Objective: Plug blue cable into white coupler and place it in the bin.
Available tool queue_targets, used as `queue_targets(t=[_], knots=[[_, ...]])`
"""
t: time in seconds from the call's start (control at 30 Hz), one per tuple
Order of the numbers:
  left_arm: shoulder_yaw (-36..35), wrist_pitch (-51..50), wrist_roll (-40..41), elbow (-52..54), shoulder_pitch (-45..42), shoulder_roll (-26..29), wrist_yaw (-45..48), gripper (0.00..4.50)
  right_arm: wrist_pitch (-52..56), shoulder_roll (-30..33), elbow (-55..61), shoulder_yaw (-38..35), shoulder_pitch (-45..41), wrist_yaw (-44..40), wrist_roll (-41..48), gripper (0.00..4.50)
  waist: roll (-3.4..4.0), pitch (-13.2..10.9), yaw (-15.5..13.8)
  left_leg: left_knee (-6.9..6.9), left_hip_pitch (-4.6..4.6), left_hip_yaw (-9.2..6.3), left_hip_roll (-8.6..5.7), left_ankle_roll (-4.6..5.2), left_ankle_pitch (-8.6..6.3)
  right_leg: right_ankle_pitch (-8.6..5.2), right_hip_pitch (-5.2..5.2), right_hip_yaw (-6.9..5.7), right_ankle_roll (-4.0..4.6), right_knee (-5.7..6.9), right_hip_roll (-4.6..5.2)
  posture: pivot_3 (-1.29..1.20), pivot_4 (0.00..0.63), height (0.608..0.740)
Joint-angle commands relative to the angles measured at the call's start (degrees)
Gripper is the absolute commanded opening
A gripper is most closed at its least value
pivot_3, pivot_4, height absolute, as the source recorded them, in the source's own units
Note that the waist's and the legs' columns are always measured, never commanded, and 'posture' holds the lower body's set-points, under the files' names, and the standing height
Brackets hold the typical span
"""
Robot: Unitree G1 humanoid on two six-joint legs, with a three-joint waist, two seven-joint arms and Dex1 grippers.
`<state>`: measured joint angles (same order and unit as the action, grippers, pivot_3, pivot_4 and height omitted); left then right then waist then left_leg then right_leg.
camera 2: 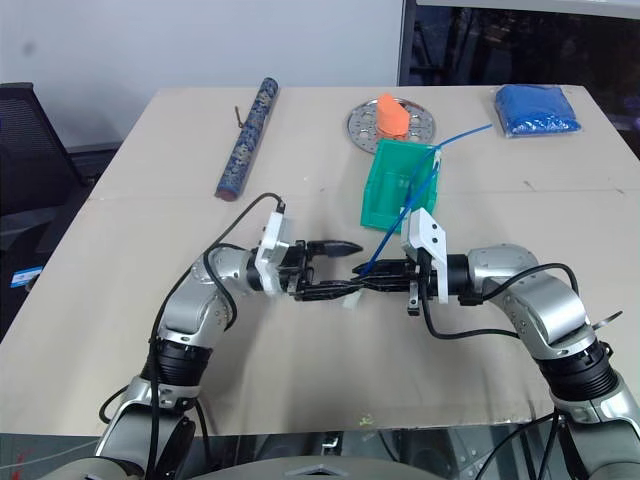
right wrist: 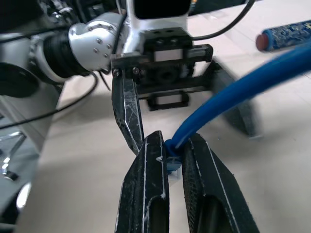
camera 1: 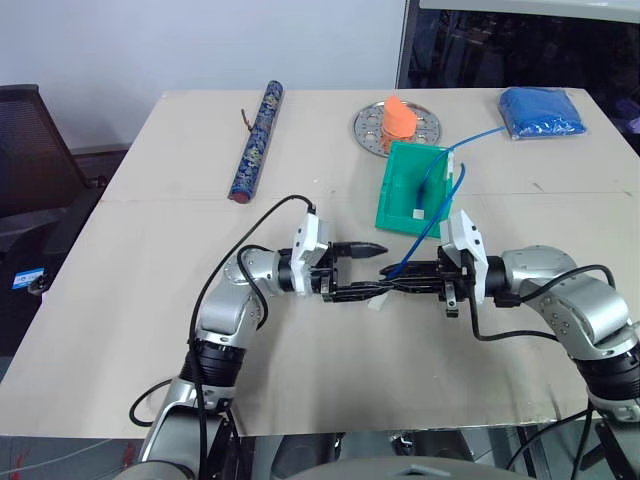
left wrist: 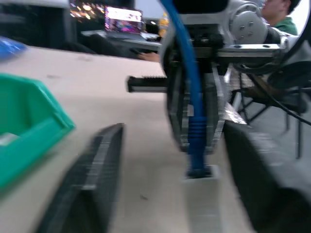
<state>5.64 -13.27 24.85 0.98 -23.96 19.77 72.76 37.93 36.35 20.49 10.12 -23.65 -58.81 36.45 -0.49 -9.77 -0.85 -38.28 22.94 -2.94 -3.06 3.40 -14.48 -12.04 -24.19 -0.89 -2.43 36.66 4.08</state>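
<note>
Beige tabletop is filling most of the head views, with a pale wall behind it and a dark chair sitting at the left edge of the frame. Near the centre, the two grippers are meeting tip to tip. The right gripper is reaching in from the right, its fingers pinching the plug end of the blue cable; in the right wrist view the cord is rising out from between the closed fingertips. The left gripper is coming in from the left with its fingers spread wide, one above and one below, gripping nothing.

The white coupler is mostly hidden behind the fingers in the head views; in the left wrist view it is hanging at the cable's lower end, blurred, with the plug seated in its top, though how deep is hard to tell.

From the pinch point the cable is running up and to the right of the frame, passing over the bin, then ending by the bin's right side. The bin is standing just above the grippers, with a small white piece lying inside that is too small to identify. Touching its upper rim, a round perforated metal plate is carrying an orange object. A dark patterned tube is lying at the upper left, pointing up the frame.
</note>
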Motion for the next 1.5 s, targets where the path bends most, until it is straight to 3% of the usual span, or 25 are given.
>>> queue_targets(t=[0.03, 0.2, 0.43, 0.67, 0.87, 1.0, 1.1, 1.2, 1.37, 1.5], knots=[[-1.73, -0.36, 0.86, 7.61, 0.31, 1.51, -4.07, 4.45, 3.88, 0.32, 0.15, -3.28, -1.34, 1.59, 2.76, 0.00, -0.01, 0.00, -0.01, 0.00, 0.00, 0.00, 0.00, 0.00, 0.00, 0.00, 0.00, 0.00, 0.00, 0.00, 0.00, 0.00, 0.150, 0.740], [-1.82, -4.47, -1.31, 13.71, 3.42, 5.47, -11.26, 4.45, 2.64, -0.55, -4.50, -5.96, -4.70, 4.12, 1.00, 0.00, 0.00, -0.01, 0.18, 0.03, -0.03, 0.05, 0.00, 0.00, 0.00, 0.00, 0.00, 0.06, 0.00, -0.01, 0.00, 0.00, 0.150, 0.740], [-6.39, -21.95, 9.03, 26.47, 6.55, 14.35, -16.14, 4.45, -5.24, -1.23, -16.63, -3.22, -12.33, 2.23, -7.64, 0.00, 0.00, -0.03, 0.13, 0.06, -0.01, 0.04, 0.02, 0.00, 0.00, 0.00, -0.03, 0.03, 0.01, 0.00, -0.04, 0.00, 0.150, 0.740], [-11.37, -41.80, 17.71, 31.23, -1.89, 22.91, -24.92, 4.45, -12.11, -4.76, -34.34, -1.33, -24.48, -0.49, -14.83, 0.00, -0.11, -0.13, 0.24, 0.04, -0.06, 0.04, 0.00, -0.03, 0.02, 0.00, -0.02, 0.02, 0.00, 0.07, -0.16, 0.00, 0.150, 0.740], [-15.74, -52.86, 24.98, 30.09, -11.68, 23.98, -32.79, 4.45, -15.79, -8.63, -52.59, -1.13, -34.51, -2.04, -19.69, 0.00, -0.25, -0.22, 0.47, 0.07, -0.05, 0.02, -0.04, -0.31, 0.19, 0.00, -0.02, 0.07, 0.00, 0.06, -0.17, 0.00, 0.150, 0.740], [-15.98, -54.64, 24.72, 29.09, -14.16, 24.28, -36.51, 4.50, -23.06, -11.76, -66.87, -2.33, -41.68, 2.92, -24.21, 1.55, -0.27, -0.24, 1.32, 0.19, -0.06, 0.04, -0.06, -0.38, 0.22, 0.00, -0.07, 0.12, 0.00, 0.06, -0.15, 0.00, 0.150, 0.740], [-16.17, -55.06, 24.61, 28.49, -15.09, 24.00, -38.61, 4.50, -28.85, -12.93, -76.22, -5.12, -46.71, 10.39, -26.16, 3.15, -0.34, -0.32, 1.60, 0.38, -0.04, 0.05, -0.09, -0.52, 0.30, 0.01, -0.20, 0.17, 0.01, 0.07, -0.12, 0.00, 0.150, 0.740], [-15.89, -54.30, 23.03, 29.32, -13.83, 24.45, -40.77, 4.50, -34.70, -11.49, -82.70, -6.93, -49.94, 19.71, -29.20, 4.43, -0.37, -0.33, 1.61, 0.72, -0.04, 0.07, -0.13, -0.71, 0.41, 0.01, -0.35, 0.22, 0.02, 0.06, -0.07, 0.00, 0.150, 0.740], [-16.71, -51.15, 19.73, 32.09, -9.09, 24.28, -44.59, 4.50, -37.45, -8.06, -80.13, -9.24, -46.59, 17.75, -29.61, 4.47, -0.37, -0.33, 1.73, 1.08, -0.04, 0.10, -0.12, -0.81, 0.48, 0.00, -0.54, 0.28, 0.03, 0.03, -0.07, 0.00, 0.150, 0.740], [-18.38, -43.27, 15.27, 35.63, -0.82, 22.31, -46.51, 4.50, -33.78, -5.23, -63.95, -12.69, -34.68, 12.16, -24.83, 4.47, -0.37, -0.33, 1.64, 1.12, -0.01, 0.11, -0.10, -0.80, 0.48, 0.00, -0.54, 0.30, 0.03, -0.05, -0.07, 0.00, 0.150, 0.740]])
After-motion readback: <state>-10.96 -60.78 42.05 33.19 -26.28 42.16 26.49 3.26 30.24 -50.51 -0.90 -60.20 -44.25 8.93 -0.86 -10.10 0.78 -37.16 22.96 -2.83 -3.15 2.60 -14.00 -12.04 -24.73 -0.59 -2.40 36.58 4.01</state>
